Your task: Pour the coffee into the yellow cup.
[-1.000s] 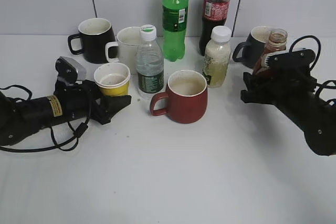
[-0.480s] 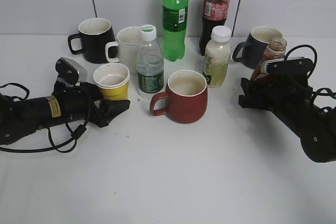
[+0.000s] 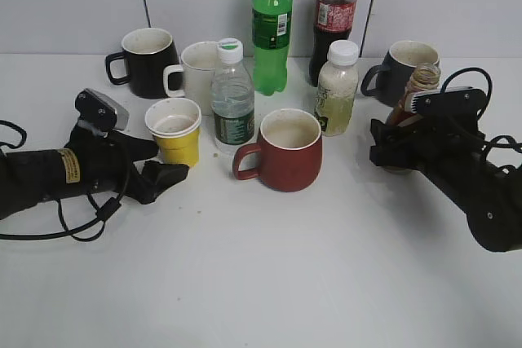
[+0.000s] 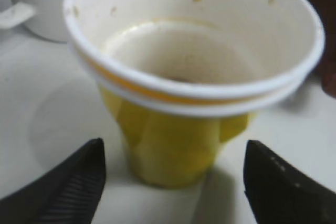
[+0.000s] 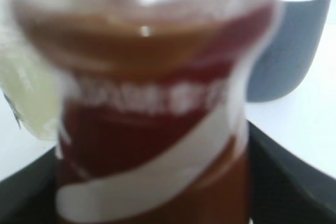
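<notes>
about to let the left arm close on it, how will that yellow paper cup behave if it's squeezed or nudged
The yellow cup is probably soft: its wall already shows flat creases, so a firm squeeze may buckle it. It looks light, with only brown residue visible inside, so a nudge would likely slide it. Its rim is wider than its base, so it may tip easily. The left end effector is open around it.

The yellow cup (image 4: 178,129) looks like thin matt paper, its white inside speckled with brownish spots and its wall creased into flat facets, while the coffee (image 5: 152,114) sits in a glossy clear bottle with a smooth brown-and-white wrap. The left end effector (image 4: 170,179) has matt black plastic fingers (image 4: 73,182), one finely ribbed on its inner face. The table (image 3: 269,283) is smooth, matt white, and the red mug (image 3: 285,152) looks like glazed ceramic with a soft sheen.
</notes>
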Available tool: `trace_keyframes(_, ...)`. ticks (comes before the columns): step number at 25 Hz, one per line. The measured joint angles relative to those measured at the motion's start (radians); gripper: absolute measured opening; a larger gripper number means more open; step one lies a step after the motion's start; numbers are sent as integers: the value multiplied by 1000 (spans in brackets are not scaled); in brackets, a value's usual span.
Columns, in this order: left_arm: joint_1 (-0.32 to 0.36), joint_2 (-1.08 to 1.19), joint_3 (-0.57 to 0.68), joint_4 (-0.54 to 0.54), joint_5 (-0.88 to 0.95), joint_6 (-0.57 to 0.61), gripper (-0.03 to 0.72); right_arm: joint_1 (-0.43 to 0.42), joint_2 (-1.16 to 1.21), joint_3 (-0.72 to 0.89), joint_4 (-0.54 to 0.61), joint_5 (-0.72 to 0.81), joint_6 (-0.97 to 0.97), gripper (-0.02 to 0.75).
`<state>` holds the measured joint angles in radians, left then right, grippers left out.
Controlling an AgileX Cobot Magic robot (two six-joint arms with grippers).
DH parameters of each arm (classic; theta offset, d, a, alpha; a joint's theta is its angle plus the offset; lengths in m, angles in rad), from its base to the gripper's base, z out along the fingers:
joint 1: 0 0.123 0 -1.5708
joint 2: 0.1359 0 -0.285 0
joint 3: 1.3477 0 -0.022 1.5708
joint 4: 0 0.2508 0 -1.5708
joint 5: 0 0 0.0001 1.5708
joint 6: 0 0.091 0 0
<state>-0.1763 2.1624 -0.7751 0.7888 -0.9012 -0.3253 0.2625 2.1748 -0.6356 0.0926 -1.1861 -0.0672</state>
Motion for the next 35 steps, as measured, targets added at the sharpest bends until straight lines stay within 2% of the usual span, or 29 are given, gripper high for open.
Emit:
trace_keyframes(7, 0, -84, 32, -27, 169, 0, 619, 0, 0, 37, -1, 3, 0, 606)
trace_keyframes(13, 1, -178, 131, -55, 228, -2, 605, 0, -36, 114, -2, 25, 1, 606)
trace_keyframes(16, 1, -228, 160, -97, 276, -41, 600, 0, -82, 141, -2, 99, 2, 603)
trace_keyframes(18, -3, -279, 166, -118, 379, -110, 596, 0, -121, 152, -2, 179, 2, 602)
trace_keyframes(19, -8, -301, 167, -125, 412, -118, 595, 0, -146, 157, -2, 228, 2, 598)
trace_keyframes(24, -80, -432, 167, -323, 687, -143, 586, 1, -313, 158, 0, 552, 17, 596)
trace_keyframes(30, -166, -591, 167, -425, 992, -143, 572, 1, -599, 147, 1, 1043, 49, 593)
trace_keyframes(31, -193, -664, 168, -455, 1091, -143, 566, 1, -656, 135, 1, 1134, 53, 593)
trace_keyframes(33, -205, -707, 168, -473, 1140, -143, 564, 1, -772, 103, -6, 1321, 60, 593)
trace_keyframes(35, -237, -879, 156, -531, 1327, -143, 563, 1, -868, 60, -5, 1487, 67, 593)
